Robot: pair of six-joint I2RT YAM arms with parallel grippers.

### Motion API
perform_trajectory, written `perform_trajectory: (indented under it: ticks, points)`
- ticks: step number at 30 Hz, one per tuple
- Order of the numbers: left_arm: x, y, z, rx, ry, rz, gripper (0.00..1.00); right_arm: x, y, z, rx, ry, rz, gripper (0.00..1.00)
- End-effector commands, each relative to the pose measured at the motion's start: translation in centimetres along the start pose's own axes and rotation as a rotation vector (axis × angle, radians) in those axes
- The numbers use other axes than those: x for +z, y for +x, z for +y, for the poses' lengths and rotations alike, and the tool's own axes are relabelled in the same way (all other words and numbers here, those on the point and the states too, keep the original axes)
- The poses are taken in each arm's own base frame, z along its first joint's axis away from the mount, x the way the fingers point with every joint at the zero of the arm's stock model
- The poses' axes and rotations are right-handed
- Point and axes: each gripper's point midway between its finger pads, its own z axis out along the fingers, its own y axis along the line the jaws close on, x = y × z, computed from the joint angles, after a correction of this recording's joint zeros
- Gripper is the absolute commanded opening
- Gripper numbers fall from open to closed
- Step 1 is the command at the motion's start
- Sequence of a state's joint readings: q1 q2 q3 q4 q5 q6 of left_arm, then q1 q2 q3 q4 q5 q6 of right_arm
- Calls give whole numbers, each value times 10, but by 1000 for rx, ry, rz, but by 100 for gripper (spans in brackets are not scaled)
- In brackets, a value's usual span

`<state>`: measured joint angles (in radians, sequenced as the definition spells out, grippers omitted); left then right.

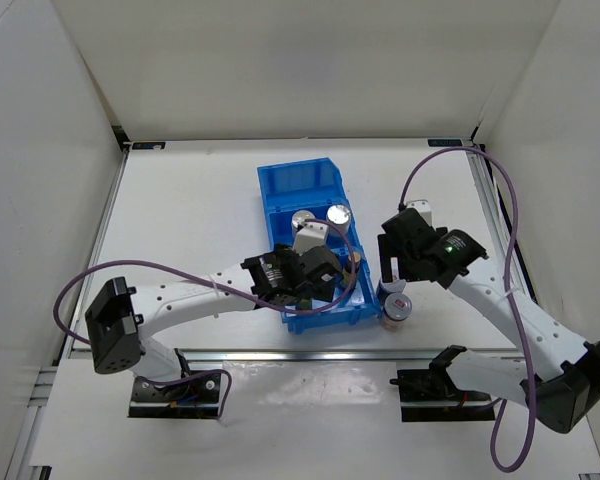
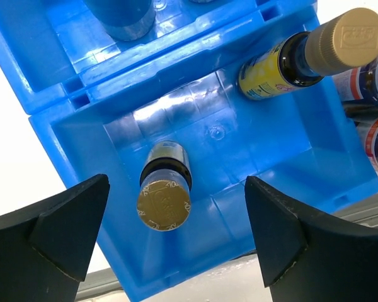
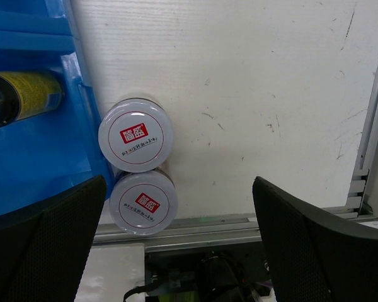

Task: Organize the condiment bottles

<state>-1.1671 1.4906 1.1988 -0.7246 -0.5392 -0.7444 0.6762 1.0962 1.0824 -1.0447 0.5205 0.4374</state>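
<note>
**Jars outside bin, right claw open above them**

The right claw [image 3: 179, 185] was wide open and held nothing, pointing down at a slant. Both silver-lidded jars stood upright on the counter [image 3: 271, 94], outside the blue bin [image 3: 82, 132]. The far jar [image 3: 136, 134] sat just beside the bin wall, and the near jar [image 3: 143, 202] touched the far one. They lay off the claw's centre line, toward the bin-side finger, lids up and long axis vertical. I judged a sideways shift toward the bin was needed before any descent. The right arm was plainly the nearer one.

The left claw [image 2: 176, 182] was also open and empty, over the bin's near compartment. There one slim dark bottle [image 2: 165, 189] stood upright and so did the other dark bottle [image 2: 283, 66]. The white cylinders [image 1: 337, 213] were in the middle compartment.
</note>
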Motion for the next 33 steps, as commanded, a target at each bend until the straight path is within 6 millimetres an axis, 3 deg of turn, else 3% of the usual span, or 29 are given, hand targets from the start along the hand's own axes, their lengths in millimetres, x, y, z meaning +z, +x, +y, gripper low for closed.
perform_trajectory:
  ticks: [1, 6, 13, 21, 29, 31, 33]
  points:
    - [-18, -17, 2, -33, 37, -61, 100, 7, 0, 4, -10, 5, 18, 100]
    - [-62, -61, 14, -63, 75, -199, 100, 9, 1, 15, -25, -33, 53, 100]
    - [-112, -100, 53, -49, 48, -350, 100, 17, 6, 31, 49, -122, 164, 100]
    - [-133, -114, 130, -66, -112, -419, 100, 37, 11, 41, 116, -132, 231, 100]
    - [-148, -109, 183, -79, -223, -462, 100, 61, 6, 47, 196, -191, 272, 100]
    - [-150, -108, 194, -73, -256, -465, 100, 69, 16, 50, 197, -193, 319, 98]
    - [-148, -105, 202, -70, -280, -460, 100, 75, 14, 51, 210, -197, 319, 97]
